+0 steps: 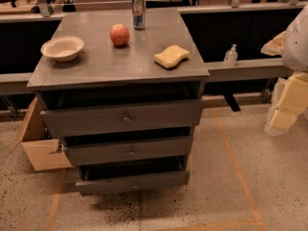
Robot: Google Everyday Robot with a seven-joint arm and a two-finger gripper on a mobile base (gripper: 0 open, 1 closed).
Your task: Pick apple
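Upper centre, on the smooth grey cabinet top (pixel 101 64), sits the round red-orange apple (pixel 120 34); blocky pale gripper (pixel 285 114) at right edge, fully open

The single camera sits high and in front, tilted downward, and faces the grey drawer fronts (pixel 122 119) squarely from a middling distance. The surface (pixel 96 64) above them fills the upper middle of the frame, and the speckled floor (pixel 231 177) fills the lower half. The robot's own pincer (pixel 286 105) juts in at the right edge, nearer the lens than the drawers.
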